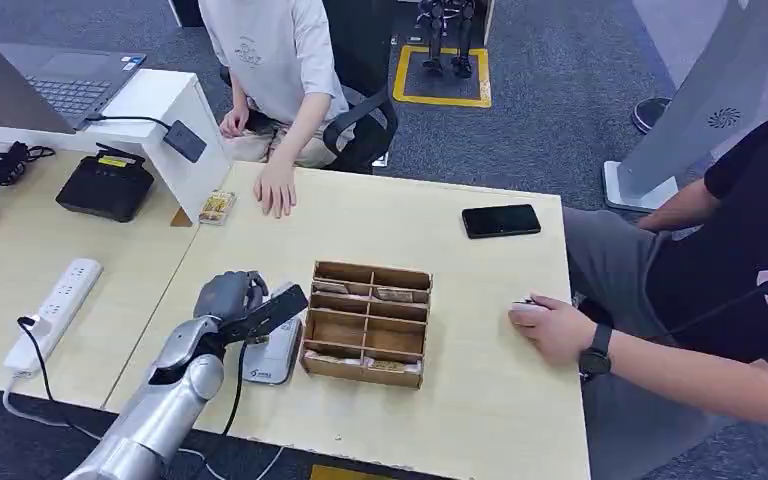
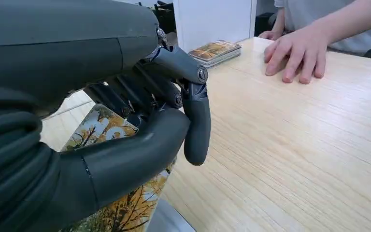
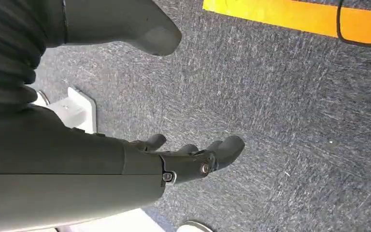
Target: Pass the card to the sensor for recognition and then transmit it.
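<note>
Gripping card, left robot hand

The left hand pinches a card printed with autumn trees between thumb and fingers above the wooden counter; a person's hand rests flat beyond; a card stack lies near it.
</note>
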Motion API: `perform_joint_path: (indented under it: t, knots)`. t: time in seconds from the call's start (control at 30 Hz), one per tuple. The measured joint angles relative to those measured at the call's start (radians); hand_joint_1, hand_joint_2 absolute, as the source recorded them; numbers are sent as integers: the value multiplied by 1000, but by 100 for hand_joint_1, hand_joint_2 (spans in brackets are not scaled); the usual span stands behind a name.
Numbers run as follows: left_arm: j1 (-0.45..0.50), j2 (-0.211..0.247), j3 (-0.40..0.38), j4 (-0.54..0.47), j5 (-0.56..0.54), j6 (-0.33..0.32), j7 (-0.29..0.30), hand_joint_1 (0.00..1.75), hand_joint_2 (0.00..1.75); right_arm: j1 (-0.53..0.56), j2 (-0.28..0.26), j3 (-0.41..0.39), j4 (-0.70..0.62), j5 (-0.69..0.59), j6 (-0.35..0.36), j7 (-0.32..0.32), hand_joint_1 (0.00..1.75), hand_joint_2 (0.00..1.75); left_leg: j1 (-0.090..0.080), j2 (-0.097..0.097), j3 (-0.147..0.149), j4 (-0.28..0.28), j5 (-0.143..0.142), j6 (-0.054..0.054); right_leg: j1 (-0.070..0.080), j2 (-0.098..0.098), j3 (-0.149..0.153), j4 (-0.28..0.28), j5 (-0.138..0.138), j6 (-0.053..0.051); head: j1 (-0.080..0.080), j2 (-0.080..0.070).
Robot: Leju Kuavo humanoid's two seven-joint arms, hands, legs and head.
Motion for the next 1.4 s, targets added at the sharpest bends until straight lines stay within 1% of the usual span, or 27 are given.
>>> perform_joint_path:
  t: [0.27,0.37,0.5,0.93,0.97,1.0,1.1,1.17,1.23,1.33,1.37,1.4]
  knots:
    - [0,0,0,0,5,-6,-1,175,175,0,0,0,0,0,0,-1,0,175,0,0,0,0,0,0,0,0,0,0,0,0,0,0]
    - [1,0,0,-3,38,-17,-2,175,175,1,0,-2,0,0,-1,-3,0,175,0,0,0,0,0,0,0,0,0,0,0,0,0,0]
    - [4,0,0,-9,90,-30,-21,175,175,3,0,-6,0,0,-2,-4,0,175,0,0,0,0,0,0,0,0,0,0,0,0,0,0]
    - [8,0,0,-13,100,-31,-26,175,175,6,0,-8,0,0,-2,-5,0,175,0,0,0,0,0,0,0,0,0,0,0,0,0,0]
    - [8,-1,0,-13,115,-31,-32,175,175,6,0,-8,0,0,-2,-5,0,175,0,0,0,0,0,0,0,0,0,0,0,0,0,0]
    - [9,-2,1,-15,151,-39,-45,175,175,6,0,-8,0,0,-2,-6,0,175,0,0,0,0,0,0,0,0,0,0,0,0,0,0]
    - [18,-7,21,-25,338,-72,-116,175,175,7,0,-8,0,0,-3,-19,0,175,0,0,0,0,0,0,0,0,0,0,0,0,0,0]
    - [24,-13,42,-33,447,-78,-148,175,175,8,0,-8,0,0,-3,-24,0,175,0,0,0,0,0,0,0,0,0,0,0,0,0,0]
    - [28,-18,60,-39,533,-67,-176,175,175,9,0,-8,0,0,-5,-25,0,175,0,0,0,0,0,0,0,0,0,0,0,0,0,0]
    - [28,-21,80,-43,667,-33,-233,175,175,11,0,-8,0,0,-5,-34,0,175,0,0,0,0,0,0,0,0,0,0,0,0,0,0]
    - [28,-22,86,-46,703,-19,-260,175,175,11,0,-8,0,0,-5,-37,0,175,0,0,0,0,0,0,0,0,0,0,0,0,0,0]
    - [28,-25,95,-52,747,6,-313,175,175,11,0,-7,0,0,-5,-41,0,175,0,0,0,0,0,0,0,0,0,0,0,0,0,0]
